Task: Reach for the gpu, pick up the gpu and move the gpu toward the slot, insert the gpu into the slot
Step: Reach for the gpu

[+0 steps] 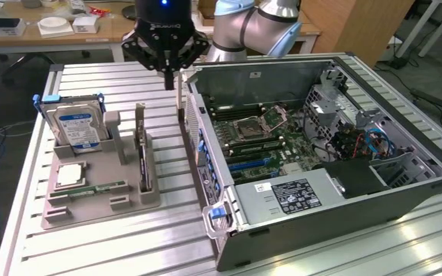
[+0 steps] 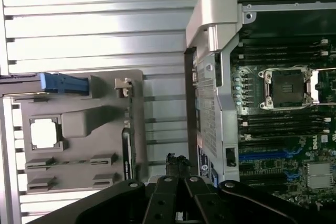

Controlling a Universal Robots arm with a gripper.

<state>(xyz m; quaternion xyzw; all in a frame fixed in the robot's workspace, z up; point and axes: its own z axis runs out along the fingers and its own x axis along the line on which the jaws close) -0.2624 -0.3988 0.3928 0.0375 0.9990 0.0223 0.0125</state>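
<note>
Exterior view: hanging the black metal fingers [image 1: 167,72] over the ribbed silver bench [image 1: 113,247], pinched close together and gripping nothing.

Standing on edge, well below the fingers and off toward the exterior view's left: the flat green circuit-card gpu [image 1: 141,148], parked upright in a groove of the grey moulded plastic holder [image 1: 94,202], likely for offering its top edge to a pinch from above. Not yet being touched.

Sharing that holder, farther from the fingers on the same side: the silver-and-blue-labelled hard drive [image 1: 79,127], also propped upright.

Lying on the fingers' other side, toward the exterior view's right: the open grey steel computer case [image 1: 321,230], turned on its side and keeping the green motherboard facing up. Sitting bare inside, farther from the fingers than the square silver CPU socket [image 1: 250,127]: the long blue plastic slot [image 1: 246,165].

Judging room: a strip of bare bench running beneath the fingers, between holder and case. Standing close beside the fingers, the case's raised wall edge, probably needing clearing; seemingly leaving open air above the slot.
</note>
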